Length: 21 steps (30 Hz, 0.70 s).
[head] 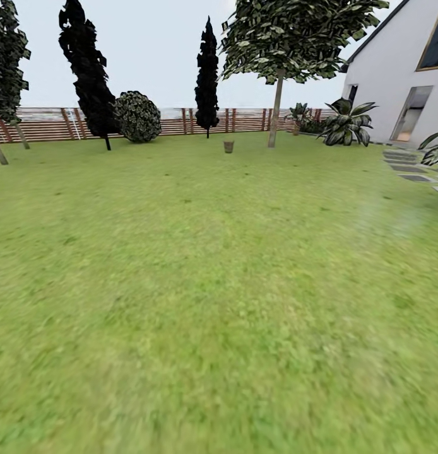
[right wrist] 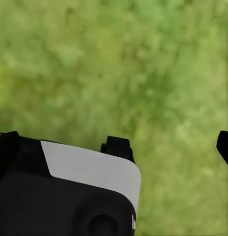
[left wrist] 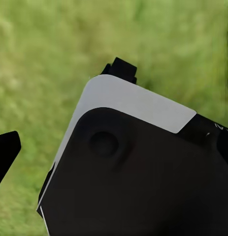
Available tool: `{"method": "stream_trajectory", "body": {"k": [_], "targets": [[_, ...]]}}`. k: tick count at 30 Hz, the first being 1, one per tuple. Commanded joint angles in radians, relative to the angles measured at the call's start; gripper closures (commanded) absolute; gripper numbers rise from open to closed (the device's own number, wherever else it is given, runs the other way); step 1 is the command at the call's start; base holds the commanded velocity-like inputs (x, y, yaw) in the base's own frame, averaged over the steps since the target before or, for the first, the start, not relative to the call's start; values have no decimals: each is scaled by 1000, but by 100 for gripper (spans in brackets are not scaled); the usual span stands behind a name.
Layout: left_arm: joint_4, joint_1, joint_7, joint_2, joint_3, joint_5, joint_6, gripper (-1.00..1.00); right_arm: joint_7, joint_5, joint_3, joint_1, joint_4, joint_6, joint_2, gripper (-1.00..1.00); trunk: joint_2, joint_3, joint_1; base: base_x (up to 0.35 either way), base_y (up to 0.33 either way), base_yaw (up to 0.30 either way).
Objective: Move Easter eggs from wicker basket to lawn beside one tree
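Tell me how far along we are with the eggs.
Nothing looks done. The wicker basket stands far off across the lawn, beside a bare-trunked tree; its contents are too small to tell. Both wrist views show grass, no egg held. Left: drive over, take out the eggs, place them by one tree.

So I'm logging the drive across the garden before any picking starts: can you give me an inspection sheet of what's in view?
Surface: lawn, flat mottled grass.
Job's things: basket far off, upright on the grass, beside the tree; eggs too small to tell.
Clutter: nothing seen.
Tools: left tool and right tool over grass, fingers apart, holding nothing.
Cables: nothing seen.
Surroundings: slatted fence, two dark cypresses, round bush, white house, stepping stones.
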Motion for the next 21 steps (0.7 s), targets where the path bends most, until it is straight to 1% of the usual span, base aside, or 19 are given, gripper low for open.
{"method": "stream_trajectory", "body": {"k": [1, 21], "targets": [[1, -1, 3, 0, 6, -1, 2, -100, 0, 4, 1, -1, 3, -6, 0, -100, 0, -1, 1, 325, 0, 0], [1, -1, 3, 0, 6, -1, 2, -100, 0, 4, 1, -1, 3, -6, 1, -100, 0, -1, 1, 325, 0, 0]]}}
